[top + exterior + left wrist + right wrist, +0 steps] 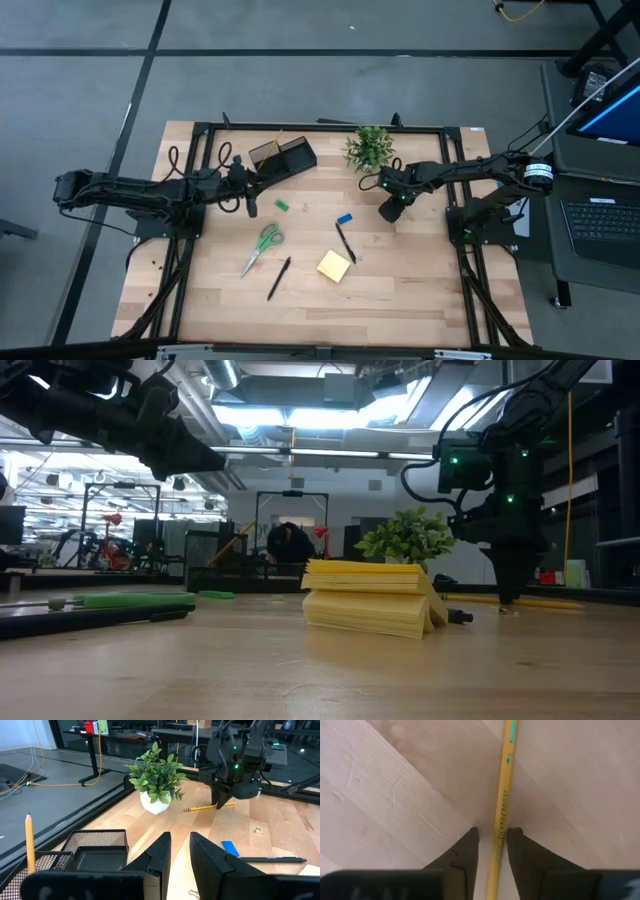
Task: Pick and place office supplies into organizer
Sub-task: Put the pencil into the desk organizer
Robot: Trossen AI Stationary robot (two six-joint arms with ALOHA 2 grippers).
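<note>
My right gripper (390, 212) points down over a yellow wooden pencil (501, 810) that lies flat on the table near the plant. It is open, with one finger on each side of the pencil. My left gripper (252, 200) hovers just in front of the black organizer (282, 155), slightly open (180, 845) and holding nothing. A second pencil (28, 842) stands in the organizer (95, 847). Green-handled scissors (262, 245), two black pens (278, 278) (345, 242), a yellow sticky pad (334, 265), a blue block (344, 218) and a green block (283, 206) lie on the table. My right gripper (493, 837) straddles the pencil partway along its shaft (499, 832), coming from above with the fingers across it. One finger (517, 845) is right against the shaft and the other stands a little off. Whether it touches I cannot tell. The pencil lies flat on the wood.
A small potted plant (370, 147) stands at the far side, close to my right gripper. The supplies are spread across the table's middle and near part. Black frame rails run along the table's edges. There is free wood at the near left and near right.
</note>
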